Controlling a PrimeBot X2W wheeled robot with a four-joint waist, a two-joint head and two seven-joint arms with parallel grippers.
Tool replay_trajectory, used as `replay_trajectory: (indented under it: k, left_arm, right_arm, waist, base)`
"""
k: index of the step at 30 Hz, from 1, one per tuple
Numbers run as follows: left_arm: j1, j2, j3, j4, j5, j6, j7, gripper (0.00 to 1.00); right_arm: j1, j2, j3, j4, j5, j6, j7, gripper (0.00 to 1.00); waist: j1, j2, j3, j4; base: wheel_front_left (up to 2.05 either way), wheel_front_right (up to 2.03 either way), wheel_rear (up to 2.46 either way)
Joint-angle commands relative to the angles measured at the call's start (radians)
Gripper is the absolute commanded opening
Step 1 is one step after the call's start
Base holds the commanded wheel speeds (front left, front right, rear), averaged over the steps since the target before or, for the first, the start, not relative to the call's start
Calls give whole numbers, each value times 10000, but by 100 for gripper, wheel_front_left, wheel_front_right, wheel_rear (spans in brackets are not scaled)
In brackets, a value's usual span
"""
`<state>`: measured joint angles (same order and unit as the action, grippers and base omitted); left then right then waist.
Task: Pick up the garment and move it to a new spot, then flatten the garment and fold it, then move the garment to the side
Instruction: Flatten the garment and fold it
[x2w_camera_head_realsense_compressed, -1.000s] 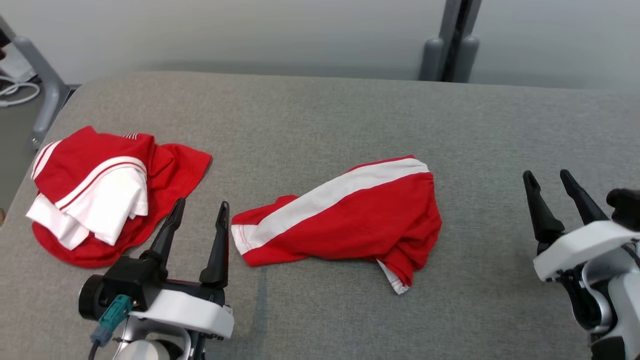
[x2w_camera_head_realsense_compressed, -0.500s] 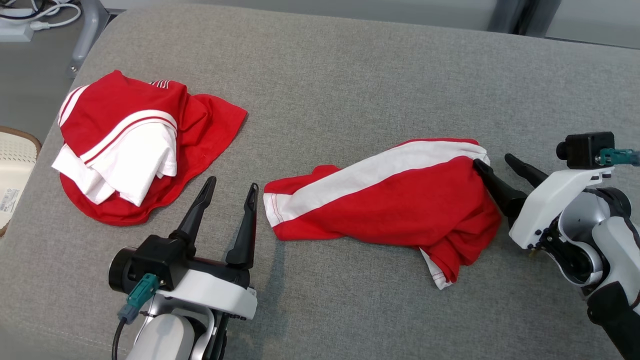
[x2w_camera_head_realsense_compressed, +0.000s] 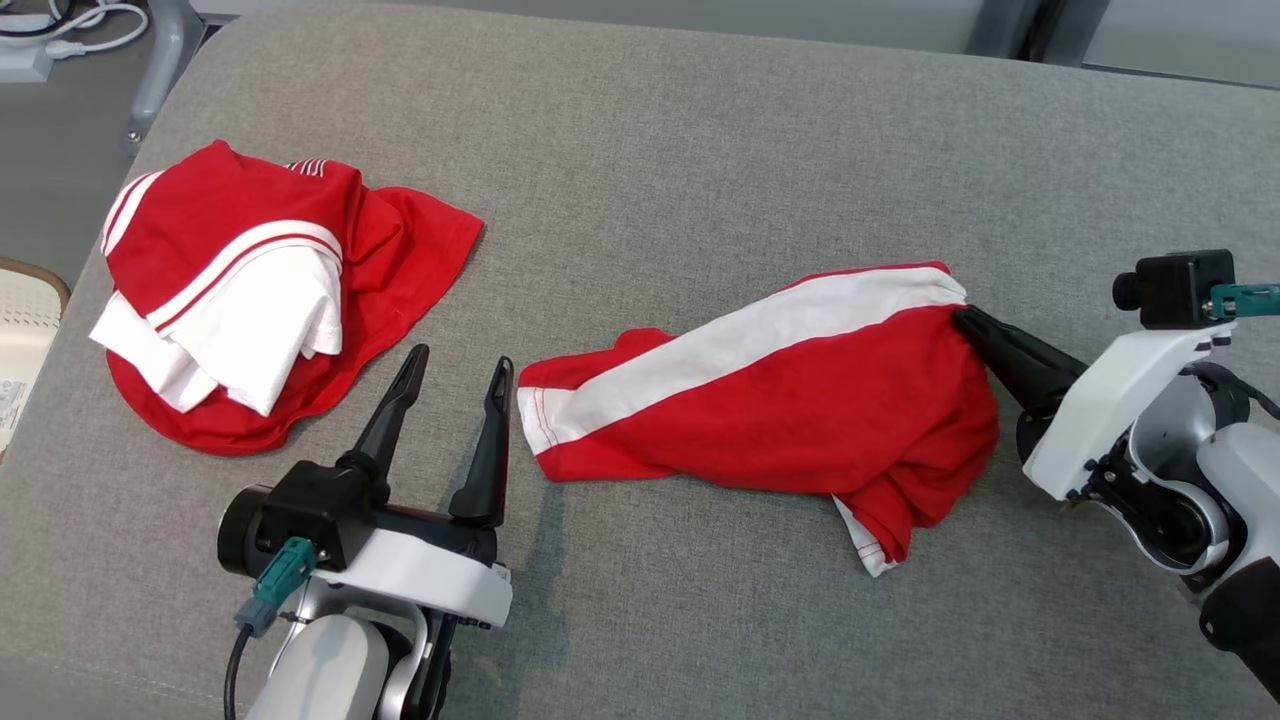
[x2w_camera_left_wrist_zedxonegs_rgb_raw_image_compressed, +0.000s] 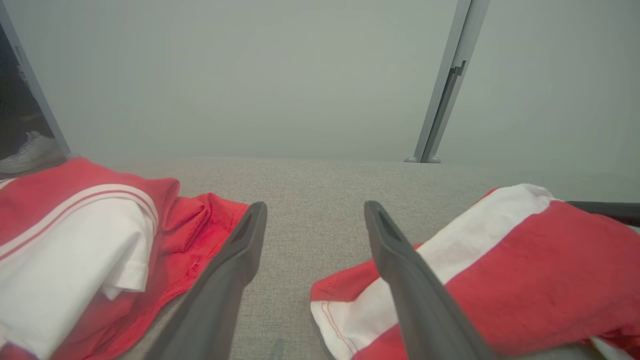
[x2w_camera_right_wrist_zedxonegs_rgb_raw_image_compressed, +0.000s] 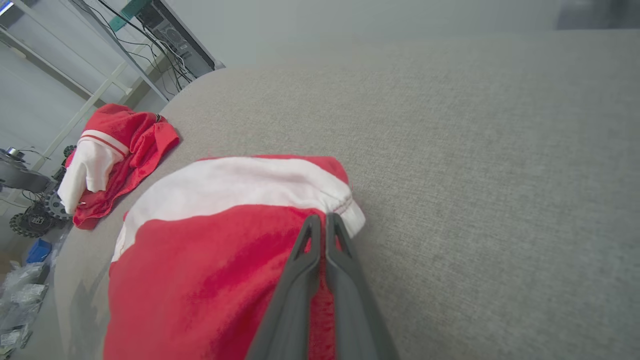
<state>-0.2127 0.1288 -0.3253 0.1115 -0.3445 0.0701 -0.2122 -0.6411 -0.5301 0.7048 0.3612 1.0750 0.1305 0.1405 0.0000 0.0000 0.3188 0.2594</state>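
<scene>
Your workspace is a broad grey fabric-covered table (x2w_camera_head_realsense_compressed: 700, 150), and the garment (x2w_camera_head_realsense_compressed: 780, 430) you are to move lies crumpled on it toward the right of the head view. It is a red piece crossed by a wide white band (x2w_camera_head_realsense_compressed: 740, 340), and one loose flap trails toward the near edge. Well apart from it, at the table's left end, sits a second heap (x2w_camera_head_realsense_compressed: 240, 300) of red-and-white cloth, which is not in your grasp. Your right gripper (x2w_camera_head_realsense_compressed: 965, 318) has its two dark fingers pressed together on the garment's right end, pinching the gathered edge where the white band meets the red. Your left gripper (x2w_camera_head_realsense_compressed: 460, 358) hovers with its jaws spread wide and holds nothing, just beside the garment's stitched hem (x2w_camera_head_realsense_compressed: 530, 435) at its left end. Expect the cloth to be light, soft and entirely limp. Lifted from this single pinch it will likely hang in a bunch and drag its free end across the table's rough weave. It is neither fragile nor slippery, but a thin pinch may catch only one layer. For spreading it flat, the firmer seamed edges look like the best holds, and the stitched hem is the nearest one to your open left jaws.
</scene>
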Motion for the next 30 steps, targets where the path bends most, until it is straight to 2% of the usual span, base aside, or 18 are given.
replay_trajectory:
  k: [1, 9, 14, 17, 20, 23, 30]
  left_arm:
    - [-136, 64, 63, 44, -48, 19, -81, 100]
    - [5, 206, 165, 2, -92, 134, -108, 100]
    - [160, 367, 255, -143, -102, 246, -18, 100]
    - [228, 451, 311, -238, -126, 296, 52, 100]
    - [370, 515, 317, -333, -151, 351, 145, 100]
    - [415, 549, 291, -412, -189, 370, 233, 100]
    - [486, 617, 157, -478, -231, 354, 429, 100]
  right_arm:
    - [-31, -227, 108, -166, 22, 4, -397, 0]
    - [-42, -933, 297, -1129, -642, 3, -1797, 0]
    - [213, -1416, 27, -1935, -1816, 3, -2143, 0]
    - [678, -1543, -346, -2552, -2677, 3, -2000, 0]
    - [1621, -1272, -698, -3058, -3479, 3, -1489, 0]
    - [2698, -686, -987, -3308, -3987, 3, -1044, 0]
    - [4273, 734, -1297, -2843, -4861, 3, -1051, 0]
  waist:
    - [0, 0, -48, -52]
    - [0, 0, -309, -479]
    - [0, 0, -506, -897]
    - [0, 0, -626, -1131]
    - [0, 0, -728, -1352]
    - [0, 0, -799, -1535]
    - [0, 0, -900, -1806]
  base:
    - [0, 0, 0]
    - [0, 0, 0]
    - [0, 0, 0]
    - [0, 0, 0]
    - [0, 0, 0]
    - [0, 0, 0]
    - [0, 0, 0]
